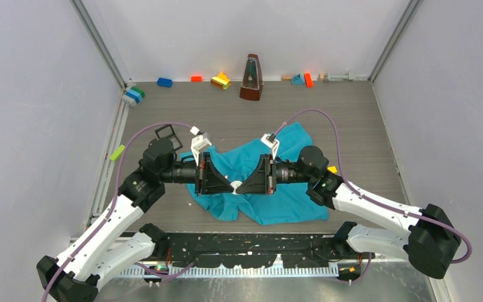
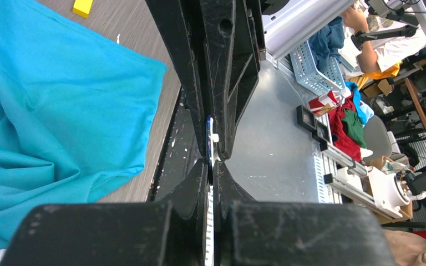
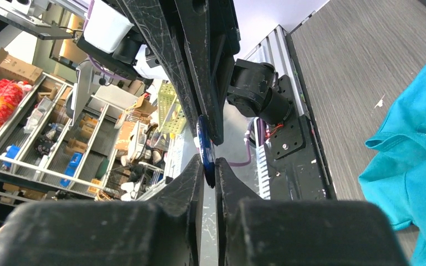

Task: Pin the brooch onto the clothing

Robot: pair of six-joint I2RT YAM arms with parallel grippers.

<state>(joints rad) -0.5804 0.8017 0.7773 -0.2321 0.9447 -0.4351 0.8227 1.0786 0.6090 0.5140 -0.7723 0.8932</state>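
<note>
— Overhead?
— The left tool (image 1: 229, 184) and right tool (image 1: 241, 185) meet tip to tip, both clamped on the brooch (image 1: 234, 185), over the clothing (image 1: 277, 207) on the counter (image 1: 352, 126).
— Wrist views?
— Each tool pinches the disc edge-on; the clothing lies alongside.

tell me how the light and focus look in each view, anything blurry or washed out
top view: even soft light, sharp all over, hardly any shadow around the shirt. left wrist view: the left gripper looms dark and soft at the bottom, the shirt is crisp. right wrist view: the right gripper fills the lower frame, the blue brooch is slightly soft, with a pale washed-out patch at the top.
</note>
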